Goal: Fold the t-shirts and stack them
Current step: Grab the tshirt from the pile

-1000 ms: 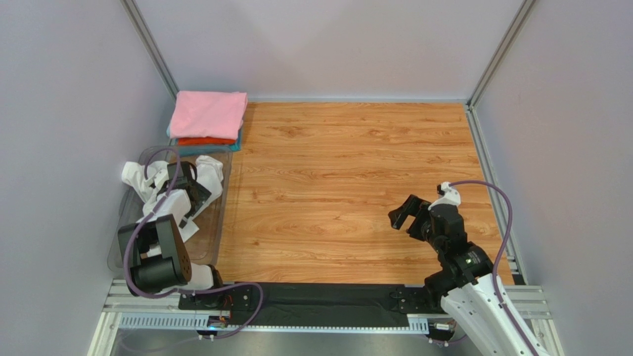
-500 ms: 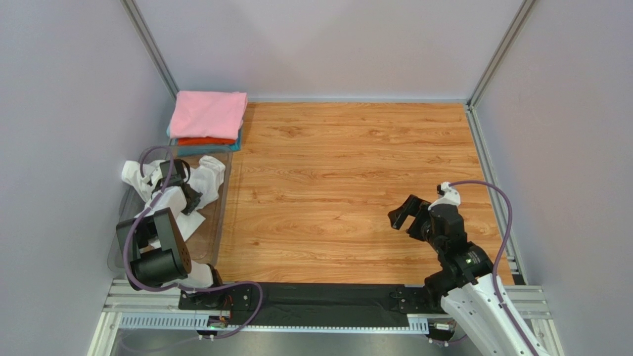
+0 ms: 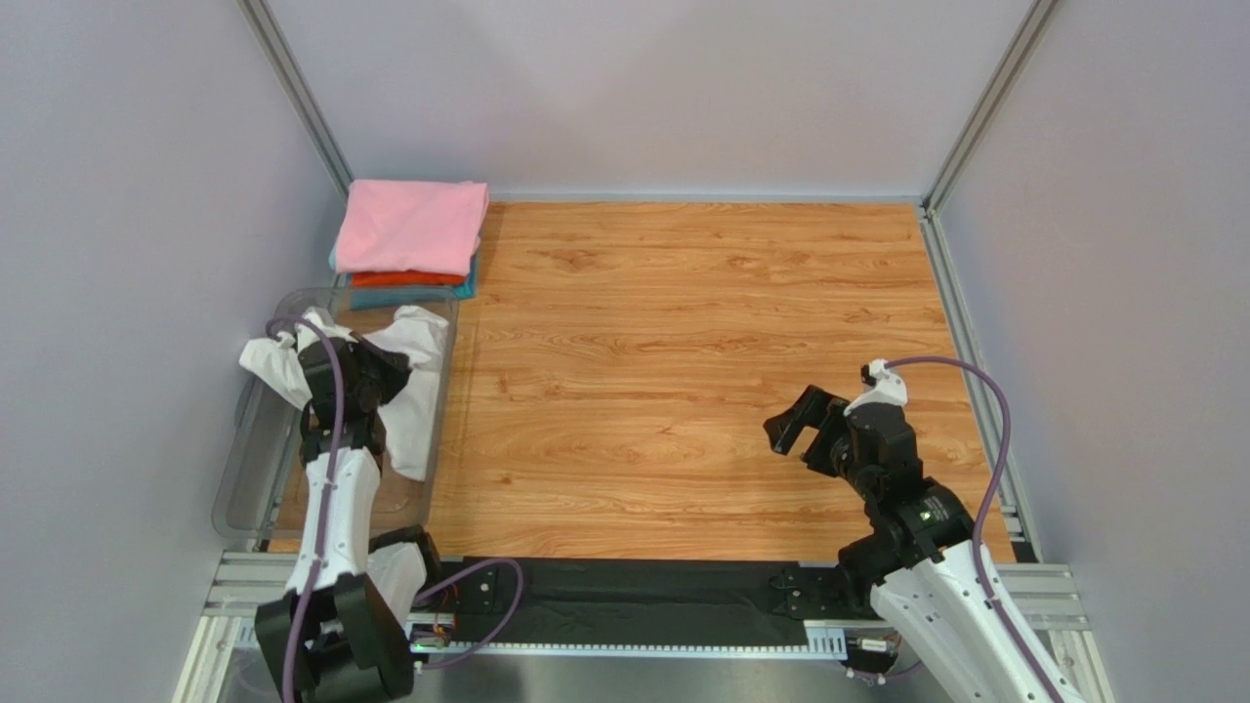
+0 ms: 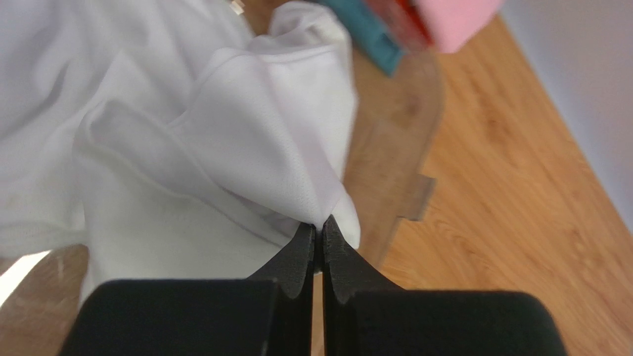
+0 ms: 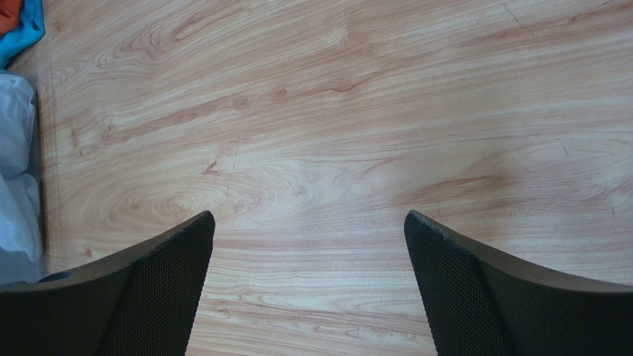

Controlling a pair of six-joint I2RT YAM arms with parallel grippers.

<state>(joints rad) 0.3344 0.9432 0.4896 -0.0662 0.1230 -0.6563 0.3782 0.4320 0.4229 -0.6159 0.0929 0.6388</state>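
Where the fixed camera looks down from above, the left gripper [image 3: 361, 378] sits over the clear plastic bin [image 3: 247, 476] at the table's [image 3: 690, 337] left edge, with the white t-shirt [image 3: 417, 399] bunched around it and hanging along the bin's right side. Just beyond the bin, the folded pink tee [image 3: 412, 224] lies on the orange-red tee [image 3: 404, 279], which lies on the teal tee [image 3: 464, 287]. The right gripper [image 3: 797, 423] hovers over bare wood, well apart from the cloth. On the left wrist view, the left gripper [image 4: 319, 231] has its jaws pressed together on a fold of the white t-shirt [image 4: 223, 133]. On the right wrist view, the right gripper [image 5: 306, 219] has its jaws spread wide with nothing between them, and white cloth shows at the left edge.
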